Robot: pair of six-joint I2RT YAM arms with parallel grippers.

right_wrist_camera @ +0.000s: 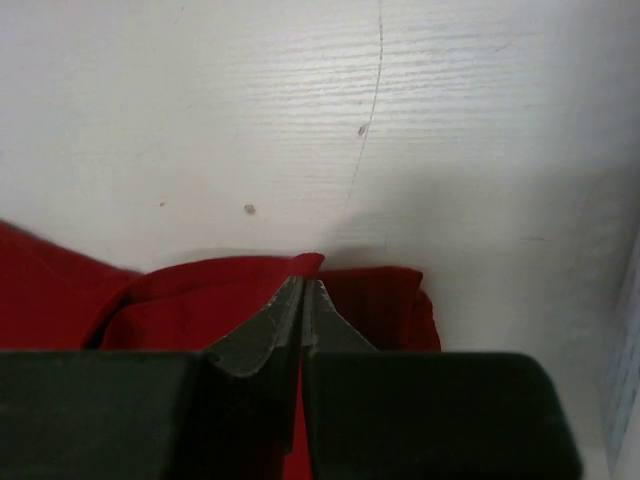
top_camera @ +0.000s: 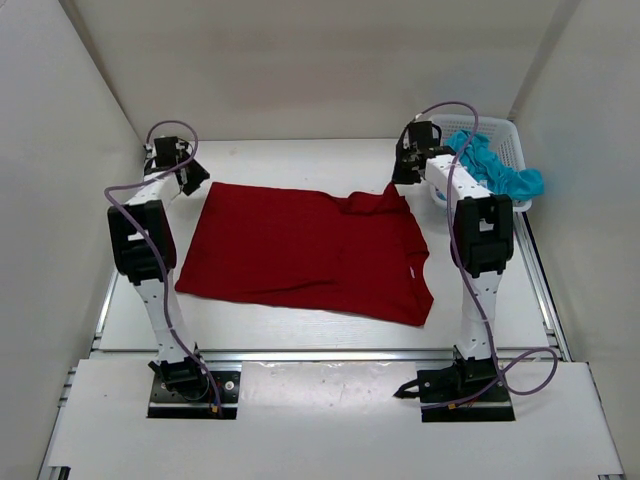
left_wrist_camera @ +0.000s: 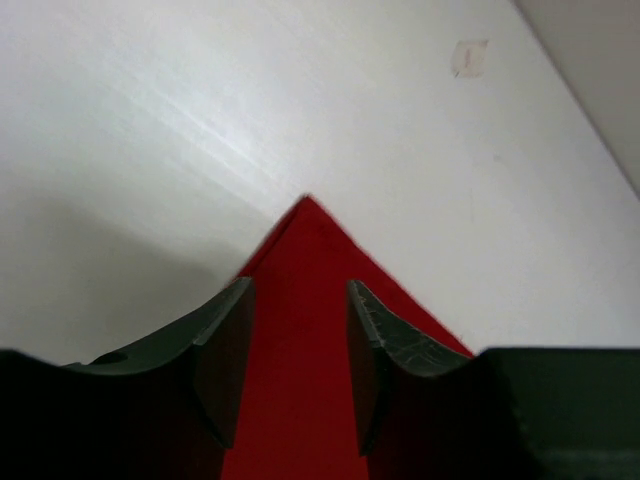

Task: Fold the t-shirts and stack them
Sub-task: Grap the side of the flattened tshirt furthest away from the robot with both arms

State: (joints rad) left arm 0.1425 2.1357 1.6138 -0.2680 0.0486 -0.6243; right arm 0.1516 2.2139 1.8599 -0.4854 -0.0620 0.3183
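Observation:
A dark red t-shirt (top_camera: 300, 250) lies spread flat on the white table. My left gripper (top_camera: 193, 180) hovers at its far left corner, open. In the left wrist view the pointed red corner (left_wrist_camera: 300, 240) lies under the gap between the fingers of the left gripper (left_wrist_camera: 298, 284). My right gripper (top_camera: 403, 178) is at the shirt's far right corner, shut on a raised fold of red cloth (right_wrist_camera: 180, 300). That fold peeks out past the tips of the right gripper (right_wrist_camera: 303, 282). A teal blue t-shirt (top_camera: 495, 170) lies bunched in the basket.
A white lattice basket (top_camera: 507, 132) stands at the back right, close to the right arm, with teal cloth hanging over its near rim. White walls enclose the table on the left, back and right. A thin crack line (right_wrist_camera: 370, 110) runs across the tabletop beyond the right gripper.

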